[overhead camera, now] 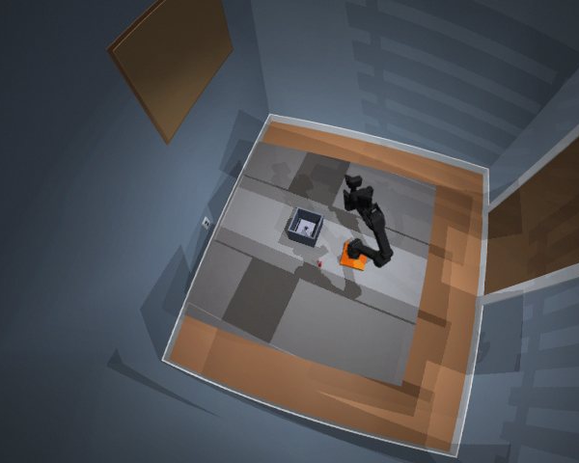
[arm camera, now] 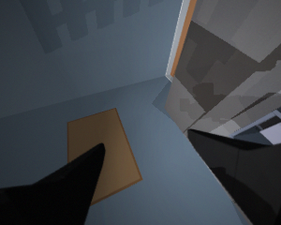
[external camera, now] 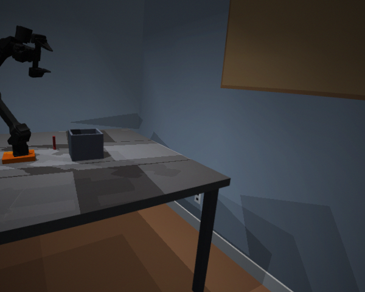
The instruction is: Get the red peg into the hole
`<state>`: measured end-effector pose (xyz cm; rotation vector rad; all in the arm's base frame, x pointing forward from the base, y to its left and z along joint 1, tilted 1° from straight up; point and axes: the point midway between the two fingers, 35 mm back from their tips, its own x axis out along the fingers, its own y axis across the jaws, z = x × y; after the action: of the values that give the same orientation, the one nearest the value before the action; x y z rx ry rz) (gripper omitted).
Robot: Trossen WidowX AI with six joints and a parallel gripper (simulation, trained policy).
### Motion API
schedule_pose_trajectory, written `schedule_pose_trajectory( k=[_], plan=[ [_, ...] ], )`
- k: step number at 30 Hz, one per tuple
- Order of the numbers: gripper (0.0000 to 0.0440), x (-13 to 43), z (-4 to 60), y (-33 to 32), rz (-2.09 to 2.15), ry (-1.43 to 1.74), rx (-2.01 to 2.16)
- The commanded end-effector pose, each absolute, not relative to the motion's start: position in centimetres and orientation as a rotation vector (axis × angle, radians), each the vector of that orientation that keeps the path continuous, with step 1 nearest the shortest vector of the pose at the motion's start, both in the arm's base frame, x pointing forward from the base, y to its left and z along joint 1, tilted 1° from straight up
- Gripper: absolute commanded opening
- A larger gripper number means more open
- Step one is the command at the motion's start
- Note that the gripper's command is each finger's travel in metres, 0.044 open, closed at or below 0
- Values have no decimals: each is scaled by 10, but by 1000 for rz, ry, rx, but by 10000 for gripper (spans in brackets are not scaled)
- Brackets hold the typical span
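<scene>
The red peg stands upright on the table, between the orange base and the box but off to one side. The grey open box stands on the table. The pale plate with its dark hole shows at the bottom of the box, with no peg in it. My gripper is open with nothing between its fingers. It is high above the table, away from the peg, and its fingers point sideways. The peg is out of the wrist view.
The arm's orange base sits on the grey table. The table's edge and a corner leg show in the exterior view. A brown panel is on the blue wall.
</scene>
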<state>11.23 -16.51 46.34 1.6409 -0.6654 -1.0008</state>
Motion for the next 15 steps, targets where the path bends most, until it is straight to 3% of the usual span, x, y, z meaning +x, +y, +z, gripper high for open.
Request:
schedule_pose_trajectory(
  k=[1, 15],
  plan=[
    [440, 136, 451, -164, -972, -572, 1720],
    [440, 204, 416, -141, -900, -280, 1907]
  ],
)
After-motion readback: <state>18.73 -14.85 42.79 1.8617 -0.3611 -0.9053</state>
